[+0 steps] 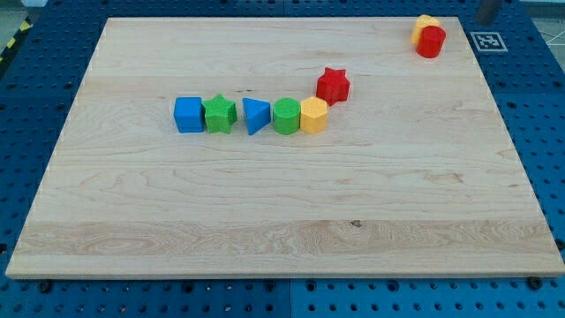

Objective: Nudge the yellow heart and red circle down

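- At the board's (265, 221) two o'clock corner, the yellow heart (425, 24) and the red circle (432, 41) sit touching, the heart just above and a shade to the left of the circle.
- We cannot place our tip: only a grey blur shows at the view's top right edge, beyond the board, and whether that is the rod is not clear (so the tip's contact with anything cannot be told; it has no jaws and holds nothing in any case).
- Near the centre, a row runs from nine o'clock to three: blue square (188, 115), green star (219, 114), blue triangle (255, 116), green circle (286, 116), yellow hexagon (313, 116), each touching or nearly touching its neighbour.
- A red star (333, 85) stands at one o'clock from the hexagon, just beside it.
- In our judgement the pair has not yet been nudged, since it lies against the top edge.
- To do it well, we would bring the tip in at twelve o'clock of the heart, on the pair's shared line, and push toward six, slowly, so the heart drives the circle and neither slips off sideways.
- The path below the pair looks open; the red star lies well apart at eight o'clock.
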